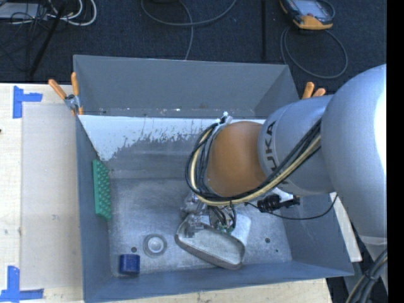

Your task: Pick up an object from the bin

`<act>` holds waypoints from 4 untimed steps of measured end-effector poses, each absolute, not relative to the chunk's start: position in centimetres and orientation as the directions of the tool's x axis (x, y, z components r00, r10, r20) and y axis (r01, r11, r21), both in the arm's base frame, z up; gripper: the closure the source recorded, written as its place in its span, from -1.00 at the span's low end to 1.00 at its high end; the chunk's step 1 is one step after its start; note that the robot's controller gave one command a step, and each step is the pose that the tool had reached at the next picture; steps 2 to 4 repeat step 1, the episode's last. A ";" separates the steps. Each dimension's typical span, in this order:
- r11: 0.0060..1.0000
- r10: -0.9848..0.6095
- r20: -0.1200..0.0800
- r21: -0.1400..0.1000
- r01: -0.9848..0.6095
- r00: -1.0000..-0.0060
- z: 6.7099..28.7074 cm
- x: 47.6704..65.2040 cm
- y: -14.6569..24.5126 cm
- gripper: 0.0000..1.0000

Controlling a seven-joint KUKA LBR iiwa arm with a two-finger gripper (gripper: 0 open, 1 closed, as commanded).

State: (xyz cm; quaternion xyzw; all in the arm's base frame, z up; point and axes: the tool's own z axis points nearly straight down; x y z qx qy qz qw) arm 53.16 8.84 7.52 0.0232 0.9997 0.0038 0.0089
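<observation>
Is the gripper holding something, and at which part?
It cannot be told. The gripper is at the left end of a grey oval thing, but no grasp is visible.

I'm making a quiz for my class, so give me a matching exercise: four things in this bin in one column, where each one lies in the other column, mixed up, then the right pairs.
1. green studded plastic plate
2. small dark-blue block
3. round pale disc
4. grey rounded flat piece

A. by the gripper, bottom middle
B. bottom-left corner
C. against the left wall
D. just right of the blue block

Pairs: 1-C, 2-B, 3-D, 4-A.
</observation>
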 end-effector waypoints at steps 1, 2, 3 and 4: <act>0.994 0.110 -0.008 0.002 0.110 -0.994 21.1 54.2 7.3 1.00; 0.994 0.110 -0.008 0.002 0.110 -0.994 21.1 54.2 7.3 1.00; 0.994 0.110 -0.008 0.002 0.110 -0.994 21.1 54.2 7.3 1.00; 0.994 0.110 -0.008 0.002 0.110 -0.994 21.1 54.2 7.3 1.00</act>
